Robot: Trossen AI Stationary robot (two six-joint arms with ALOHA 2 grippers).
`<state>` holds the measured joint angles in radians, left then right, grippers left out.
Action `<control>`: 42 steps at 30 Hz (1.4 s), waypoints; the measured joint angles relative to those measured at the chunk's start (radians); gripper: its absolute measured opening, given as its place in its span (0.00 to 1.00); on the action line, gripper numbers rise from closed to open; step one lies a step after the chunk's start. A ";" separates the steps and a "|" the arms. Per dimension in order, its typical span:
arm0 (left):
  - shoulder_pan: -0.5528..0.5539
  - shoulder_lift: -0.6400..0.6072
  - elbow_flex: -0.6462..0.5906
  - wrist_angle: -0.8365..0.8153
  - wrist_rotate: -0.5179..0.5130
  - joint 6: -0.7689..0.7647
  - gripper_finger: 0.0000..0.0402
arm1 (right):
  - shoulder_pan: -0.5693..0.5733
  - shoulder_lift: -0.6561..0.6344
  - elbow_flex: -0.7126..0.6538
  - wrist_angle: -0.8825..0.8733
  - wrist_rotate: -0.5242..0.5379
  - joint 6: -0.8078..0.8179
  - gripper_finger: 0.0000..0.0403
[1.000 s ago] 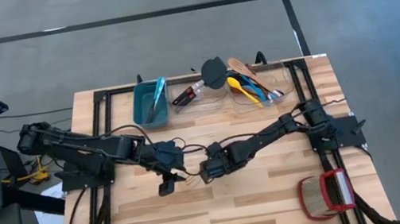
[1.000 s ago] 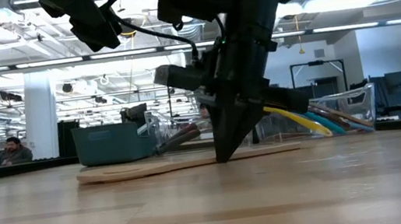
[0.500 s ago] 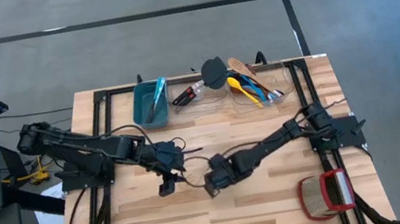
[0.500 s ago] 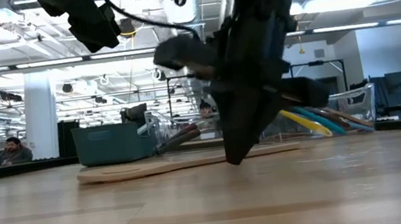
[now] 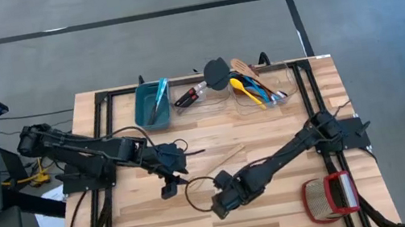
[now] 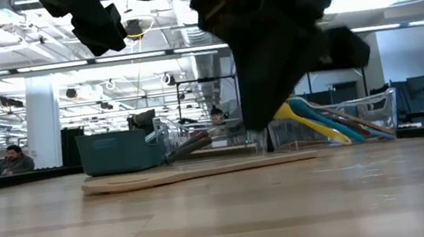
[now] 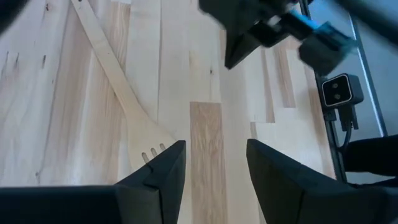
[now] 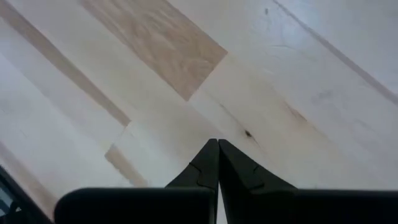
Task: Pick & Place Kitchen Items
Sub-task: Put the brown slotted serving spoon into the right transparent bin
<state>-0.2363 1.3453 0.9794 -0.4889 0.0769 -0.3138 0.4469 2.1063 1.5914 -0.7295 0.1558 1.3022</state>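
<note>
Wooden spatula [image 7: 118, 87] is the item closest to your arms: it lies flat on the desk [image 5: 270, 131] near the middle, a pale slotted turner whose long thin handle runs away from the left end effector [image 7: 211, 180] and whose flat slotted head sits just ahead of that end effector's open fingers. In the high view you see it as a thin light strip [image 5: 222, 159] between the two arms, touching neither. Judge it light, rigid and fairly smooth; being so flat against the wood, it gives you little edge to get under, so expect it to slide or pivot if you pinch it off-centre. Your best hold is probably across the narrow handle near the neck, just behind the head, with the fingers straddling it, so the weight of the head does not swing it. The left end effector stands open and empty above the desk. The right end effector [image 8: 217, 163] has its fingers pressed together on nothing and hangs over bare desk toward the front edge, well apart from the spatula. The other utensils [image 5: 251, 85], yellow, blue, black and wooden, are heaped in a clear holder at the far edge, beside a teal bin [image 5: 152, 103]; those silicone ones will likely flex and grip better. A red-and-tan basket [image 5: 331, 196] sits at the front right corner.
</note>
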 joint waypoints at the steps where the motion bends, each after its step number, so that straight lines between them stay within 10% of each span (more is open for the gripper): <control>1: 0.000 0.000 0.000 0.000 0.000 -0.012 0.40 | 0.002 0.000 0.021 -0.031 0.000 0.000 0.00; 20: -0.006 0.000 -0.011 0.010 -0.002 -0.085 0.40 | 0.009 -0.002 0.389 -0.521 0.109 -0.096 0.00; 42: -0.026 0.000 -0.393 0.412 -0.027 -0.298 0.40 | 0.046 -0.041 0.649 -0.836 0.219 -0.214 0.00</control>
<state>-0.2626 1.3449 0.5860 -0.0768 0.0494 -0.6116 0.4924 2.0650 2.2404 -1.5660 0.3746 1.0882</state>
